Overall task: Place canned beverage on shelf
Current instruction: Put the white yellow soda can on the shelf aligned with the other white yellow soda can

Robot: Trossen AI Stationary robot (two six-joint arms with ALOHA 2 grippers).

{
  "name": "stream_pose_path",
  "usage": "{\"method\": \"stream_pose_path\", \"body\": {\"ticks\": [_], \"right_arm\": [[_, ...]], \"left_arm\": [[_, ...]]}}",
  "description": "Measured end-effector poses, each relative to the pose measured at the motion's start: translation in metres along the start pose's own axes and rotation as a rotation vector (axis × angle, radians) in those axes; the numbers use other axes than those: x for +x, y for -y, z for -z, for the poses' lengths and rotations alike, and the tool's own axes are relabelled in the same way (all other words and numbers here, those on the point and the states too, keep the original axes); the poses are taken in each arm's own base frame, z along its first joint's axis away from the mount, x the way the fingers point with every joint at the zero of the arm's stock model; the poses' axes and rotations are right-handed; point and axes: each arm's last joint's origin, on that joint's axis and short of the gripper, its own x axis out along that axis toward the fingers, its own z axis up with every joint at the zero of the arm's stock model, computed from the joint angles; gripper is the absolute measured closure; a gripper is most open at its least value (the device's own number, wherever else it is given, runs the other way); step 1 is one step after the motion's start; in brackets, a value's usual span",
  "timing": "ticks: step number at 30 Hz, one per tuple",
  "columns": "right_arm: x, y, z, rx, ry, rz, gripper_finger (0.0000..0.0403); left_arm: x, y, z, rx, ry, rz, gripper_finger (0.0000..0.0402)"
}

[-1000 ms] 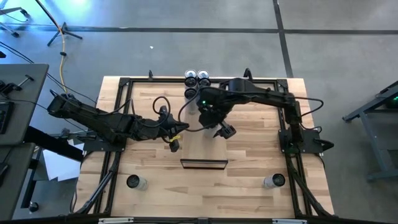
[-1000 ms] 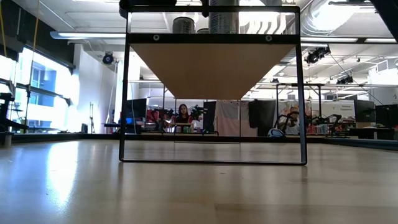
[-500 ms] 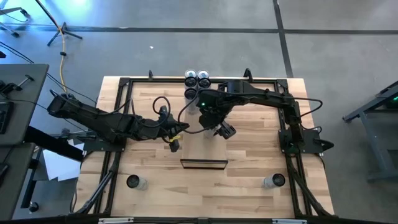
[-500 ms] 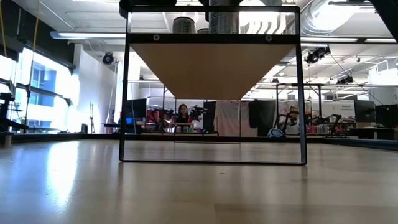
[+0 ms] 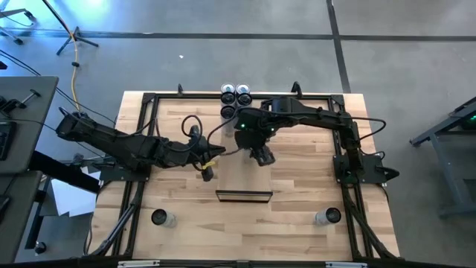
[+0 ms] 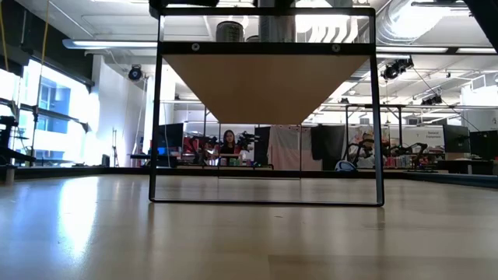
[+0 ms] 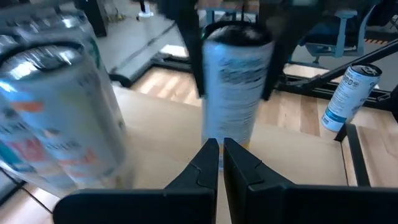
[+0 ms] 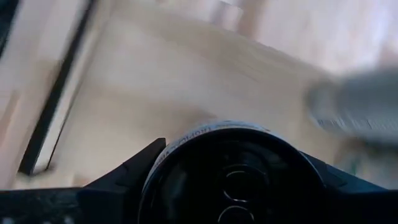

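I see the counter (image 5: 297, 190) carrying the shelf (image 5: 244, 160) at its middle, five cans (image 5: 235, 98) grouped at the far end. My right pincer (image 5: 260, 156) grips a can (image 8: 233, 177) from above, holding it over the shelf, I judge so it lands upright. My left pincer (image 7: 221, 158), fingers nearly together and holding nothing, waits just beside the shelf's left edge. Bare board lies toward the shelf's near, dark edge; spare cans (image 5: 162, 218) stand at the near corners.
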Motion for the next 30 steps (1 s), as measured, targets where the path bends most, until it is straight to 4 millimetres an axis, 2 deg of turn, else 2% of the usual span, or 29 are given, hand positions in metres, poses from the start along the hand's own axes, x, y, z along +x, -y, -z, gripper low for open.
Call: {"method": "stream_pose_path", "body": {"ticks": [5, 14, 25, 30], "right_arm": [[-0.001, 0.003, 0.001, 0.416, -0.013, 0.087, 0.016], [-0.002, 0.004, 0.004, 0.845, -0.007, 0.263, 0.0158], [-0.002, 0.004, 0.009, 1.174, 0.019, 0.405, 0.0156], [-0.002, 0.005, 0.007, 1.214, 0.05, 0.403, 0.0154]], "left_arm": [[-0.011, -0.007, -0.008, 0.065, 0.048, -0.04, 0.0401], [-0.031, -0.02, -0.021, 0.164, 0.115, -0.105, 0.0401], [-0.034, -0.022, -0.022, 0.243, 0.119, -0.108, 0.0401], [-0.034, -0.022, -0.022, 0.286, 0.117, -0.11, 0.0401]]}}
